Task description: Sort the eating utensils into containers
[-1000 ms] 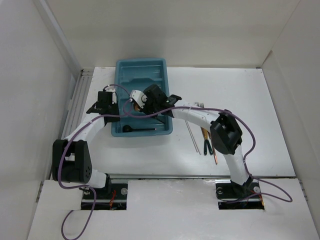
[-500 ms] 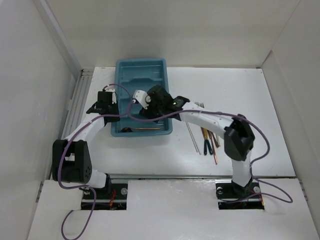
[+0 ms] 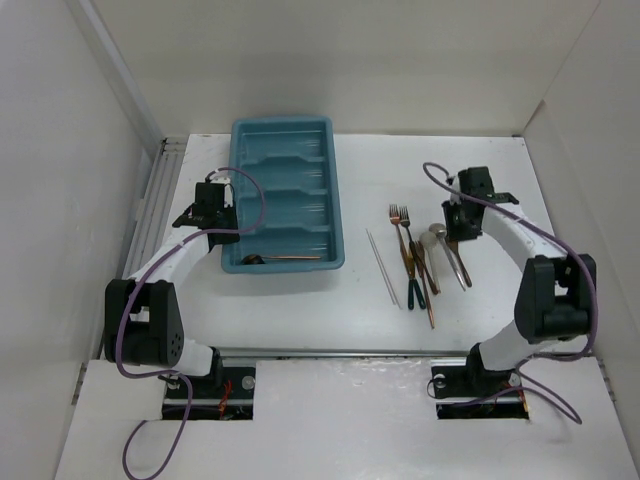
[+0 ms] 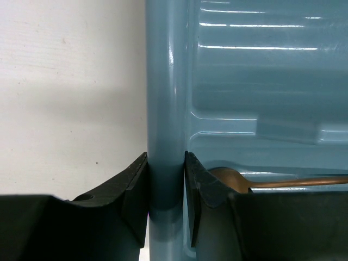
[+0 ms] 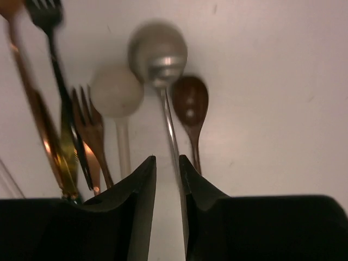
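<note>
The silver spoon [image 5: 157, 54] lies lengthwise on the surface, its handle lined up under the narrowly parted right jaws. The left jaws pinch the tray [image 4: 163, 109] rim.

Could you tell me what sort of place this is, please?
Probably a robot test booth, not a kitchen: plain white walls enclose a white table, two arms are bolted at its edge, and cutlery lies beside a blue tray.
</note>
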You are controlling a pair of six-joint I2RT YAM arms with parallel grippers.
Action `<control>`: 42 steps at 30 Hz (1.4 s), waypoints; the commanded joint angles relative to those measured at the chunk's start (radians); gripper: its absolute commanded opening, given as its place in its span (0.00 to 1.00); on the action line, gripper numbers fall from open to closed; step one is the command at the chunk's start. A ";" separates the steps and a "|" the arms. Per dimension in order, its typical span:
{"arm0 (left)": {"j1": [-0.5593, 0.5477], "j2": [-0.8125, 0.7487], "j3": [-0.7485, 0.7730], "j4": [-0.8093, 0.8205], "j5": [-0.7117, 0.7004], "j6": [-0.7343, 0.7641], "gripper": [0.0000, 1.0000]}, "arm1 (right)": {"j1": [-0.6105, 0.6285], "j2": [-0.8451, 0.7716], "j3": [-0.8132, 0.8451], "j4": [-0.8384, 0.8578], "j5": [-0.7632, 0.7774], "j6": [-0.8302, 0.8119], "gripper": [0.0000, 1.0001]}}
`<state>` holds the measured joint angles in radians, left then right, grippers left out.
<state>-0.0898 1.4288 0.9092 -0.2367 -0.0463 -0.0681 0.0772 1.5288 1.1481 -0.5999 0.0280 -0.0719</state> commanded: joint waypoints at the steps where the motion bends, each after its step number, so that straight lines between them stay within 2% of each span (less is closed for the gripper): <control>1: 0.004 -0.048 0.008 0.013 -0.050 0.034 0.00 | 0.000 0.033 -0.053 -0.120 0.011 0.086 0.30; 5: 0.004 -0.048 0.008 0.013 -0.050 0.034 0.00 | -0.066 0.076 -0.102 -0.078 0.003 0.096 0.30; 10: 0.004 -0.048 0.008 0.004 -0.050 0.034 0.00 | -0.086 0.067 -0.132 -0.055 0.030 0.086 0.29; 18: 0.004 -0.048 0.008 0.004 -0.050 0.025 0.00 | -0.102 0.021 -0.100 -0.084 0.110 0.055 0.29; 21: 0.004 -0.048 0.008 0.004 -0.050 0.025 0.00 | -0.117 0.077 -0.091 -0.075 0.121 0.043 0.29; 33: 0.004 -0.048 0.008 0.004 -0.063 0.025 0.00 | -0.126 0.134 -0.079 -0.052 0.059 0.007 0.29; 42: 0.004 -0.048 0.008 0.004 -0.072 0.025 0.00 | -0.126 0.234 -0.050 -0.041 0.049 -0.002 0.30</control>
<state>-0.0898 1.4284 0.9092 -0.2367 -0.0532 -0.0677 -0.0456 1.7420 1.0824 -0.6647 0.0853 -0.0639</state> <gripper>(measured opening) 0.246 0.297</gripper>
